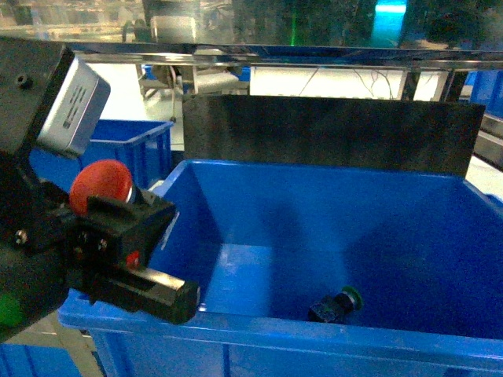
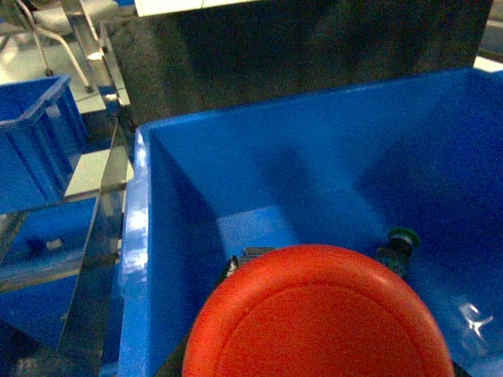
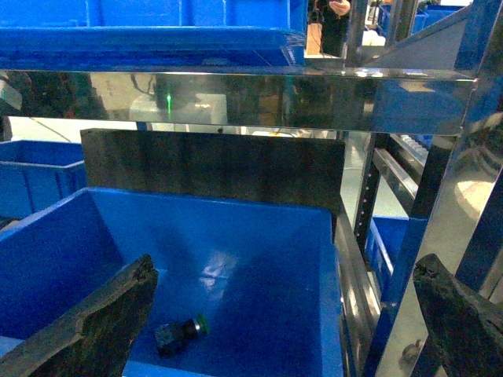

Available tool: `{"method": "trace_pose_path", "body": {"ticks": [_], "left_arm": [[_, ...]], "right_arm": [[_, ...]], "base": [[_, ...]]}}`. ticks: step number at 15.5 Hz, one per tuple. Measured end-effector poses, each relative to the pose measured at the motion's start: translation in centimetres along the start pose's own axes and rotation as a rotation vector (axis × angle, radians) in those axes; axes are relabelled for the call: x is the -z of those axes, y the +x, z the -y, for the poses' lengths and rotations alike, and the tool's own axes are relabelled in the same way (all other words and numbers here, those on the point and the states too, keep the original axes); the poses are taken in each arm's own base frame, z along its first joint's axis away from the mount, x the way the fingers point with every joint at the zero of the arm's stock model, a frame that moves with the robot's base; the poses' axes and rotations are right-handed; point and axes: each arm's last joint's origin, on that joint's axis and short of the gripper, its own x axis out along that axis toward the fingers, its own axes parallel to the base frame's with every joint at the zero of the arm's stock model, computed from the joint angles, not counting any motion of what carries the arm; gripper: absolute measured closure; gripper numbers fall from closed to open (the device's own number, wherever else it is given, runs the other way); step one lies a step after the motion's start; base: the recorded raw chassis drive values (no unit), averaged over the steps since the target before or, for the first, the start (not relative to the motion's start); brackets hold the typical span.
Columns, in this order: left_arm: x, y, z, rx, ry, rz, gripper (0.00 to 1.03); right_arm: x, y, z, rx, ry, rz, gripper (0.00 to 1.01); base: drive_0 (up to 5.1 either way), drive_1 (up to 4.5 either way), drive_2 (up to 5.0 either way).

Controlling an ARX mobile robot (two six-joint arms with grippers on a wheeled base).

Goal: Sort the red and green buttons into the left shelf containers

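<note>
Left end effector [image 1: 118,236] pinches red mushroom-cap push-button [image 1: 100,186] over big blue plastic bin [image 1: 259,323]; green-capped dark button [image 1: 336,305] lies inside. Right end effector [image 3: 283,330] spread, holding nothing.

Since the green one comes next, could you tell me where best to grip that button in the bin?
Probably from above, across the dark body of the green button: it lies on its side on the bin floor, away from the walls.

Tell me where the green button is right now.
The green button lies on its side on the floor of the big blue bin, away from the front wall, right of centre in the head view; neither gripper touches it.
</note>
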Motion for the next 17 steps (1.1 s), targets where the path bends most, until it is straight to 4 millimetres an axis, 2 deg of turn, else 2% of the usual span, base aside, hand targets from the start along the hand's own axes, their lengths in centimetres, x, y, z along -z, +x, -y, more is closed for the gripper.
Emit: {"method": "trace_pose_path", "body": {"ticks": [5,7,9,14,17], "left_arm": [[-1.4,0.9,0.5,0.007,-0.002,0.038,0.79],[-1.7,2.5,1.1,0.0,-0.005,0.043,0.79],[-0.8,4.4,1.5,-0.02,-0.006,0.001,0.79],[-0.1,8.8,3.3,-0.023,-0.016,-0.042,0.79],[1.1,12.0,3.9,0.003,-0.073,-0.13,0.79]], "right_arm": [[0.0,0.0,0.0,0.0,0.0,0.0,0.03],[0.0,0.0,0.0,0.0,0.0,0.0,0.03],[0.0,0.0,0.0,0.0,0.0,0.0,0.03],[0.0,0.0,0.0,0.0,0.0,0.0,0.03],[0.0,0.0,0.0,0.0,0.0,0.0,0.03]], "base": [[0.0,0.0,0.0],[0.0,0.0,0.0],[0.0,0.0,0.0],[0.0,0.0,0.0],[0.0,0.0,0.0]]}}
